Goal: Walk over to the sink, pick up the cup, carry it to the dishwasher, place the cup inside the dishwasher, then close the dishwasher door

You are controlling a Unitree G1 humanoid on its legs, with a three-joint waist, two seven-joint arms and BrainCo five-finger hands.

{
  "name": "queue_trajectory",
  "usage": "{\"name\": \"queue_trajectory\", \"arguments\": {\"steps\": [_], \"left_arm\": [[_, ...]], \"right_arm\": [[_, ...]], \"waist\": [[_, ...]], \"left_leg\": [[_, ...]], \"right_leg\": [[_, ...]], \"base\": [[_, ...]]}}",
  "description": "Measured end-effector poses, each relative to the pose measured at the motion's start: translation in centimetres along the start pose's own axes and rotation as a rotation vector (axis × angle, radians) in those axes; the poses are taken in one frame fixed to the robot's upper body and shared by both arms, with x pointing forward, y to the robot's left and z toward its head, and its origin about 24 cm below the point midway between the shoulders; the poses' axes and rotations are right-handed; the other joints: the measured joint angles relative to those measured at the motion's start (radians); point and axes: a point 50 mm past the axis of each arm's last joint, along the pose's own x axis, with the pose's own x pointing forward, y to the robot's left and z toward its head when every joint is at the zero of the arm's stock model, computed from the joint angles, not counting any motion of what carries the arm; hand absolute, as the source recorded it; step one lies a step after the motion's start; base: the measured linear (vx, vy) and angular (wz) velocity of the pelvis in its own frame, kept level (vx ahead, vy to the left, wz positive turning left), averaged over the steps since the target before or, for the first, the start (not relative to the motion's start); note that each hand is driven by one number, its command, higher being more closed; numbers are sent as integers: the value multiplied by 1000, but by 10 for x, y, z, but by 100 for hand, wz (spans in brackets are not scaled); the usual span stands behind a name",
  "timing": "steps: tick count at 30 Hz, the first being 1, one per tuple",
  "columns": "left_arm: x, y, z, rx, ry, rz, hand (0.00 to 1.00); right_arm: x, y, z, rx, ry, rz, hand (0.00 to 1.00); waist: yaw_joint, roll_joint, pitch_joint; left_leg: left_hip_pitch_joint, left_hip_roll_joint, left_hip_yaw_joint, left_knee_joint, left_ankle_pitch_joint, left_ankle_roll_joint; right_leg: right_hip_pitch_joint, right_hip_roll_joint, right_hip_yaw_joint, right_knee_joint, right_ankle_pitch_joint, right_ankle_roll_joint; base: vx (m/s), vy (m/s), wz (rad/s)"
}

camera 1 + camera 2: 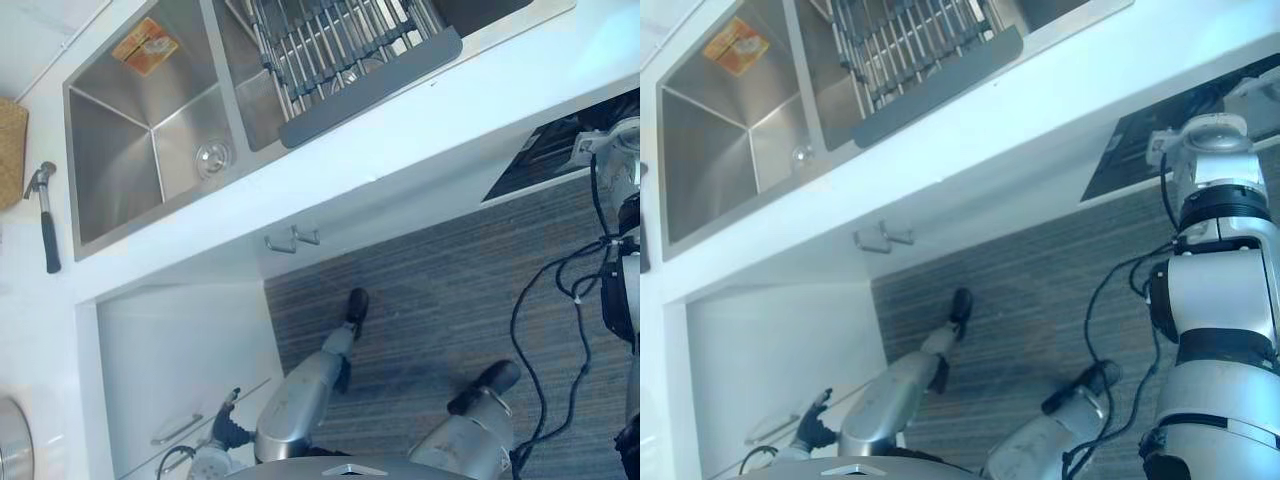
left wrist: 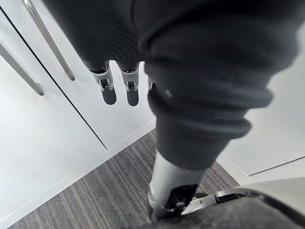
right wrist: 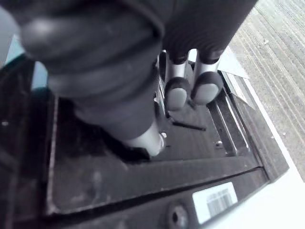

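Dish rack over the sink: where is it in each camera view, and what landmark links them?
Left eye view: dish rack top centre.
Right eye view: dish rack top, left of centre.
Left wrist view: white cupboard doors instead.
Right wrist view: a dark panel instead.
Shared landmark: the round drain, left of the rack in both eye views.

Left hand (image 2: pixel 132 93) low, fingers (image 2: pixel 108 91) straight (holding nothing), right hand (image 3: pixel 177 93) forward, fingers (image 3: pixel 206 88) relaxed

Silver-grey right arm (image 1: pixel 1220 290) banded in black, left hand (image 2: pixel 114 38) under dark ribbed cover, silver fingers (image 2: pixel 108 86), tips apparently dark
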Motion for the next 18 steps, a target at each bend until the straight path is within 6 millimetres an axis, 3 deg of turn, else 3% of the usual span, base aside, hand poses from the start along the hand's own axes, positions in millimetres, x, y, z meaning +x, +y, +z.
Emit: {"name": "queue_trajectory", "arguments": {"steps": [1, 6, 13, 18], "left_arm": [[0, 0, -1, -1, 0, -2, 0], [-4, -1, -6, -14, 3, -5, 0], [-6, 0, -11, -75, 14, -4, 0], [-6, 3, -16, -194, 53, 7, 0]], "right_arm": [[0, -1, 0, -41, -3, 19, 0], [0, 6, 3, -234, -53, 81, 0], [0, 9, 2, -349, -49, 88, 0], [-7, 29, -33, -272, -105, 68, 0]], "waist": [[-1, 3, -2], [-17, 13, -11], [-25, 10, -8], [-41, -16, 12]], "left_leg": [[0, 0, -1, 0, -5, -5], [3, -1, 4, 0, -3, 3], [28, 4, 36, 1, -3, 2], [85, 34, 61, 1, -15, -9]], "right_leg": [[-1, -3, 0, 8, -5, 0], [-7, -9, 0, 22, -17, 1], [7, -8, 3, 28, -33, 1], [80, 38, -1, -29, -18, -9]], "base": [[-3, -22, 3], [22, -11, 0], [49, -23, -5], [7, -22, -10]]}}
